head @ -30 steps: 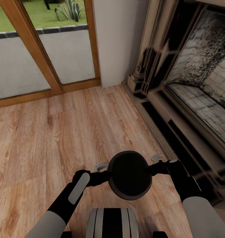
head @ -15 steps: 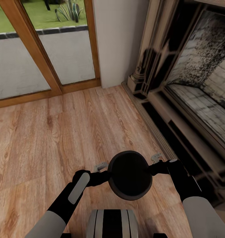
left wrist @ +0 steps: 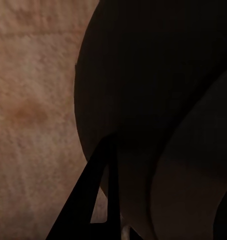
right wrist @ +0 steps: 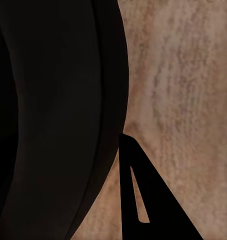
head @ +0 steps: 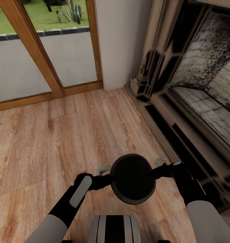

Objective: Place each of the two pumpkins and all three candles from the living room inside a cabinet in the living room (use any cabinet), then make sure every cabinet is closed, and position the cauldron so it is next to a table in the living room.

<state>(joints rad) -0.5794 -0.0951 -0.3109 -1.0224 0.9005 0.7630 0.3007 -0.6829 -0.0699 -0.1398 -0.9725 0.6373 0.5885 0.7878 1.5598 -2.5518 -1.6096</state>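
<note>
Cauldron held between 2 grippers
A round black cauldron [head: 132, 179], wide-mouthed, is clamped by the left gripper [head: 109, 178] and right gripper [head: 152, 174]; its belly is hidden.

Both arms are extended forward and low in the head view, bent inward so that the two wrists face each other. The left gripper [head: 106, 170] is pressed against the left side of the cauldron [head: 131, 179] and the right gripper [head: 157, 163] against its right side — the pot is held between them, above the robot's base. Black fingertips are seen at either flank. In each wrist view one dark finger [left wrist: 96, 200] is seen lying along the black wall; how far the jaws are parted cannot be told.
</note>
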